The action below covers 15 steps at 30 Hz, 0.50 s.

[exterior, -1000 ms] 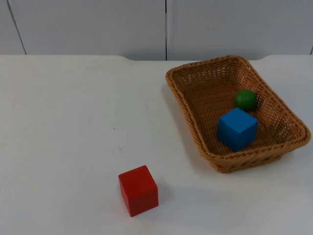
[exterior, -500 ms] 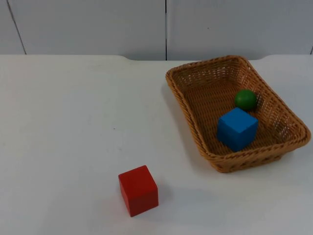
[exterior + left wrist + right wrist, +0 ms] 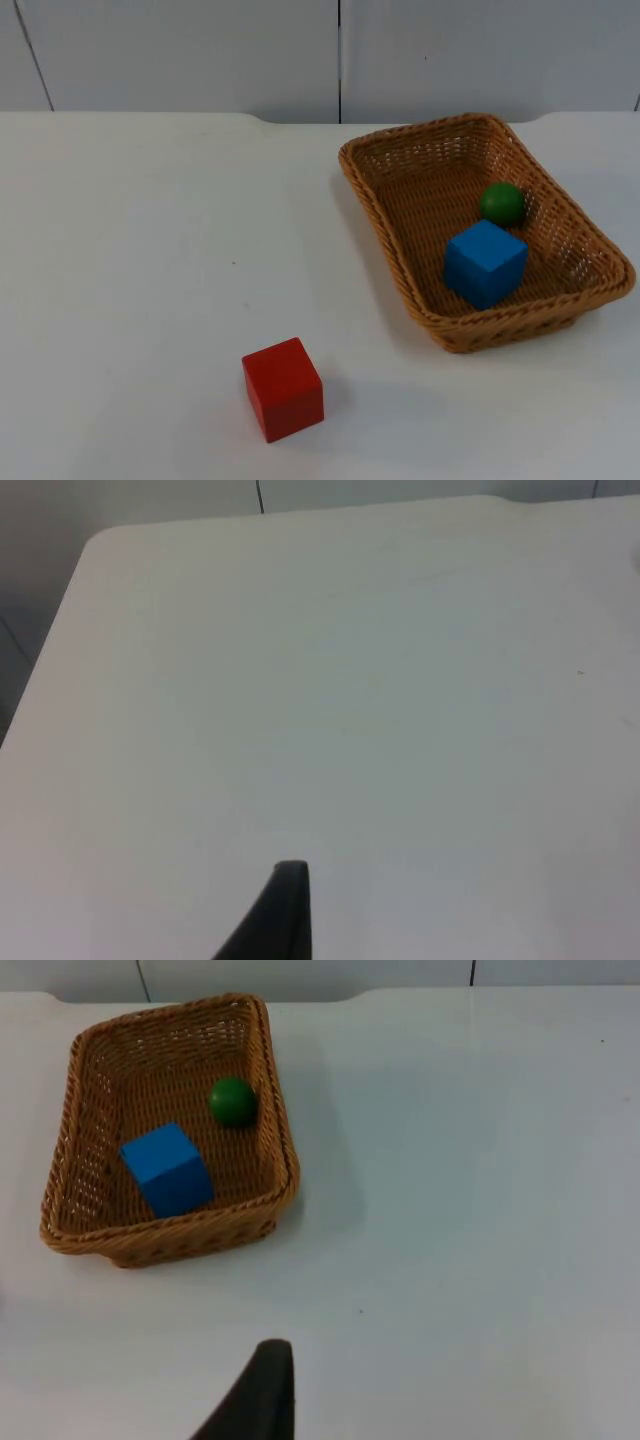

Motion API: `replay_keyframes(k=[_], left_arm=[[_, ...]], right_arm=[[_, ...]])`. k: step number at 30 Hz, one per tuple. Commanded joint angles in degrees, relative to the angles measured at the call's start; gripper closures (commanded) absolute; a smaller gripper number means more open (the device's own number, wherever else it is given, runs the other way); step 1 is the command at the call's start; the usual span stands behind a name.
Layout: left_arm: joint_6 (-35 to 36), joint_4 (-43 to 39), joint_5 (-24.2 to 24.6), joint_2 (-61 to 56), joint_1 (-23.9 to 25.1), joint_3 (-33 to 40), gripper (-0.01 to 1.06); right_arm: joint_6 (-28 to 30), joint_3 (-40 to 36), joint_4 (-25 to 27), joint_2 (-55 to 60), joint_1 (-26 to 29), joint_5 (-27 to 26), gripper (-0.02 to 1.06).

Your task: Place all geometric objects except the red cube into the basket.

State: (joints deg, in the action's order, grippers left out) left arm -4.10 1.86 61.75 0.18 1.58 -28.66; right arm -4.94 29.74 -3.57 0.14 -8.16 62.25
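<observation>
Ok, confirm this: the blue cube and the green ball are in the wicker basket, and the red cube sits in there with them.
Not quite. The blue cube and green ball are in the wicker basket, but the top view shows the red cube on the white table, apart from the basket.

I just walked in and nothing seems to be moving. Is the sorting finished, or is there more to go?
It looks finished. The blue cube and green ball already lie inside the wicker basket. The red cube, meant to stay out, sits on the white table. Nothing is in hand, and nothing else seems left to move.
</observation>
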Motion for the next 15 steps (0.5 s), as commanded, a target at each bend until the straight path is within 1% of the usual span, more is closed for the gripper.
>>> replay_keyframes(k=[1, 15], left_arm=[[-0.2, -0.2, -0.1, -0.2, -0.2, 0.2, 0.00], [-0.2, -0.2, -0.1, -0.2, -0.2, 0.2, 0.00]], right_arm=[[0.0, -0.1, -0.5, -0.1, 0.0, -0.4, 0.00], [-0.5, -0.1, -0.5, -0.1, 0.0, -0.4, 0.00]])
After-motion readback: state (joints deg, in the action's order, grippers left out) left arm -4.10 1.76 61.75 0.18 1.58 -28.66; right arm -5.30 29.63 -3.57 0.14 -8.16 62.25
